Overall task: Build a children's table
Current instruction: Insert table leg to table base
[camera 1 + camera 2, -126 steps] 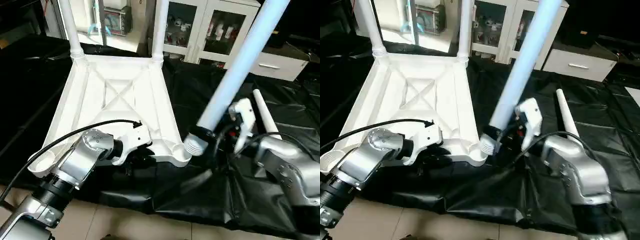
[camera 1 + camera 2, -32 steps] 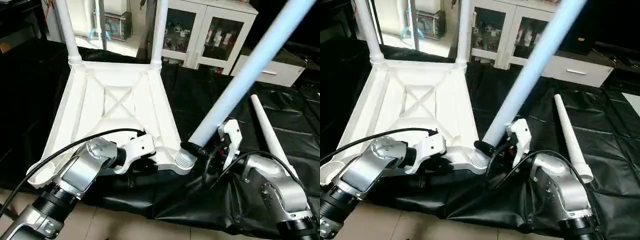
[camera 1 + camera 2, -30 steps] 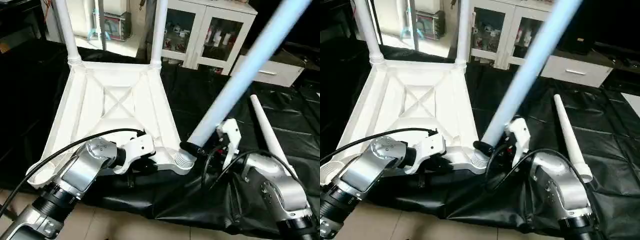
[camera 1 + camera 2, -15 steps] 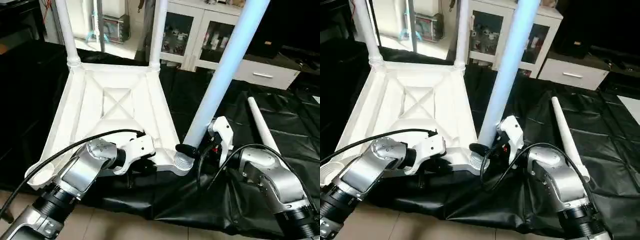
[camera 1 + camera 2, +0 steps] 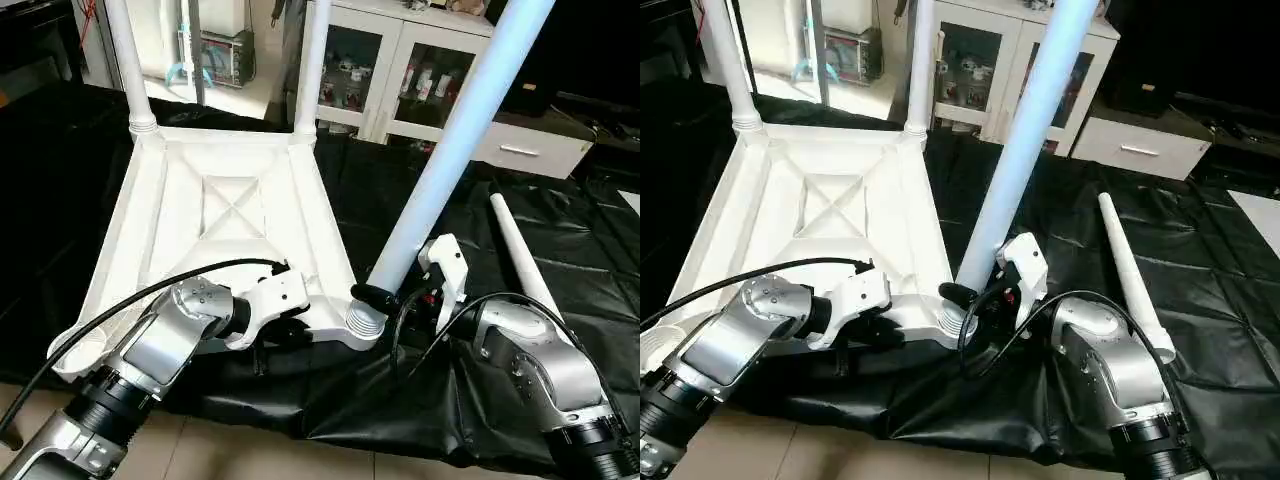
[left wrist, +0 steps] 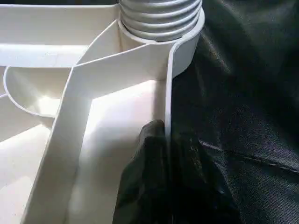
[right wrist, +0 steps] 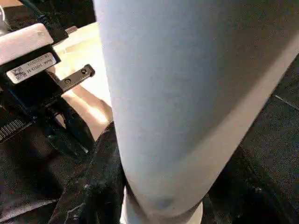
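Now the right tool (image 5: pixel 375 297) pinches the third leg (image 5: pixel 455 135) at its base, threaded end in the near-right socket (image 5: pixel 364 326), long axis leaning toward 1 o'clock; left tool (image 6: pixel 161 179) clamps the top's rim (image 6: pixel 169 88) w/ fourth leg (image 5: pixel 522 255) lying at 3 o'clock.

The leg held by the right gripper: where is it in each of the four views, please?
Left eye view: the held leg slants from the top edge down to the near right corner socket.
Right eye view: the same, at centre.
Left wrist view: its ribbed foot sits in that socket.
Right wrist view: a wide pale tube.
Shared landmark: that socket.
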